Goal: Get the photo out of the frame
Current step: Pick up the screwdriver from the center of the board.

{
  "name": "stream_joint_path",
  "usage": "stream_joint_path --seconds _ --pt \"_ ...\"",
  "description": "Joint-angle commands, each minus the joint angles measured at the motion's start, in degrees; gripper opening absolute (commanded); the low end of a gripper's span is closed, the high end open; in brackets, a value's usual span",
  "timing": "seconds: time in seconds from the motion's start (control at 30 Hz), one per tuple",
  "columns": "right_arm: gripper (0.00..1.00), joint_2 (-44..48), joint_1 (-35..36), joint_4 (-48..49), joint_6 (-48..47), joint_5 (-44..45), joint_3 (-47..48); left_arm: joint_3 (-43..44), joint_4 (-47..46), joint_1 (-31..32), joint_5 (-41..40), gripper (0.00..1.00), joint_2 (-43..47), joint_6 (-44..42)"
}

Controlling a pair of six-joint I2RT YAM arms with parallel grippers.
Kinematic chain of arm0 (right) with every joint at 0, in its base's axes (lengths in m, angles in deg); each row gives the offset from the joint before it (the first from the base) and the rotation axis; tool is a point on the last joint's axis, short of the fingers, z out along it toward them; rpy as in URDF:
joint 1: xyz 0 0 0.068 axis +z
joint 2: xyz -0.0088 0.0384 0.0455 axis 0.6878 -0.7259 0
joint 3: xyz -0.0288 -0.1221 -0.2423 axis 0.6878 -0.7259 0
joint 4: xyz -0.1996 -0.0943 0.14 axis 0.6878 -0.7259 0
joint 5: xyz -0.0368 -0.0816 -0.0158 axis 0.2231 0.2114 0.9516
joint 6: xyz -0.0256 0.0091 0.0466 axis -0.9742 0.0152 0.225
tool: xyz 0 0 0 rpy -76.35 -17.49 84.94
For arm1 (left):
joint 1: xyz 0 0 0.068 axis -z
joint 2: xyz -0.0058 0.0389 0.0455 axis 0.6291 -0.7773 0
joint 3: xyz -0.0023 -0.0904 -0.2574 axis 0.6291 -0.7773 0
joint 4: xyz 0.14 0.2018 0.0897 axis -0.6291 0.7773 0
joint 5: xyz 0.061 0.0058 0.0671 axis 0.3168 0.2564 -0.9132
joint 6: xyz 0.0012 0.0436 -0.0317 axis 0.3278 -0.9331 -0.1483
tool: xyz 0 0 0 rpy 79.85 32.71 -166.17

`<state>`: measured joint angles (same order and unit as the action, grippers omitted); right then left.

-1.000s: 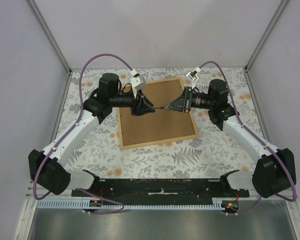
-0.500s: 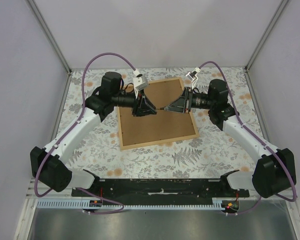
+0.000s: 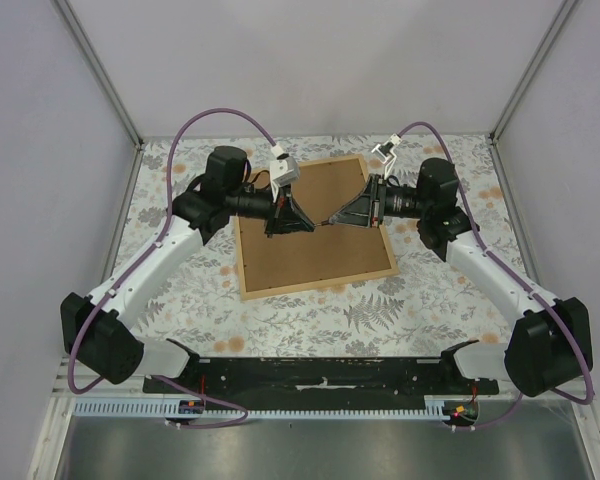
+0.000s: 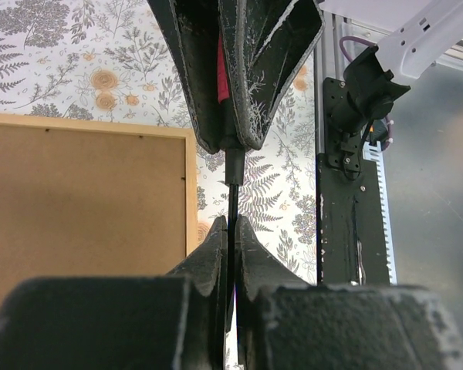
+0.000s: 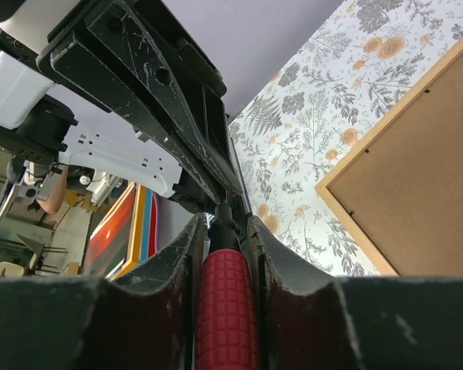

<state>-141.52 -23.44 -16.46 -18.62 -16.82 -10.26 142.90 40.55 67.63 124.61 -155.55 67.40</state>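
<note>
The frame [image 3: 310, 262] lies back side up on the table, its brown board edged with light-tan wood; it also shows in the wrist views [image 4: 85, 200] [image 5: 424, 193]. The photo is hidden. Above the board the two grippers meet tip to tip. My right gripper [image 3: 342, 218] [image 5: 222, 225] is shut on the red ribbed handle of a tool [image 5: 228, 304]. The tool's thin black shaft [image 4: 233, 173] runs into my left gripper [image 3: 308, 224] [image 4: 231, 231], whose jaws are shut on it.
A floral cloth [image 3: 380, 310] covers the table around the frame. The black base rail [image 3: 320, 375] lies along the near edge. White walls stand on three sides, and purple cables [image 3: 220, 115] arch over both arms.
My left gripper has shifted slightly and closed its jaws on the tool's shaft. The right arm and the frame have stayed put.
</note>
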Motion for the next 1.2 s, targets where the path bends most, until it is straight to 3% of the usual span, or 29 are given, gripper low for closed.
stream_joint_path --seconds 0.0,0.07,0.13,0.17,0.23,0.3,0.5,0.7,1.17 --pt "0.00 1.4 -0.1 7.4 -1.4 -3.5 1.6 2.2 -0.5 0.2 1.4 0.02 0.1 -0.9" --pt "0.15 1.2 -0.1 13.9 -1.2 -7.5 0.6 2.1 -1.3 0.2 2.2 0.02 0.1 0.6" --pt "0.44 0.5 0.1 18.9 -1.6 -11.7 0.3 2.2 -2.3 0.1 3.6 0.02 0.1 2.4" --pt "0.53 0.0 0.0 20.3 -2.1 -13.4 0.3 2.2 -2.7 0.1 4.1 0.02 0.1 3.1" --pt "0.62 -0.1 0.4 19.9 -5.4 -15.7 0.7 2.3 -3.0 0.1 5.0 0.02 0.0 3.9" --pt "0.67 0.3 1.2 13.2 -12.0 -16.6 1.8 2.3 -3.0 0.0 5.6 0.02 -0.2 4.5" --pt "0.72 1.3 5.6 -12.9 -38.1 -12.6 8.0 1.2 -5.7 -0.9 8.0 0.02 -0.1 8.4" --pt "0.71 1.5 5.8 -14.4 -42.9 -9.0 7.2 0.0 -9.7 -2.5 11.1 0.02 -0.4 13.5" --pt "0.53 4.1 7.8 -13.6 -45.1 -9.2 5.6 0.0 -10.7 -3.0 14.5 0.02 -4.9 16.3"
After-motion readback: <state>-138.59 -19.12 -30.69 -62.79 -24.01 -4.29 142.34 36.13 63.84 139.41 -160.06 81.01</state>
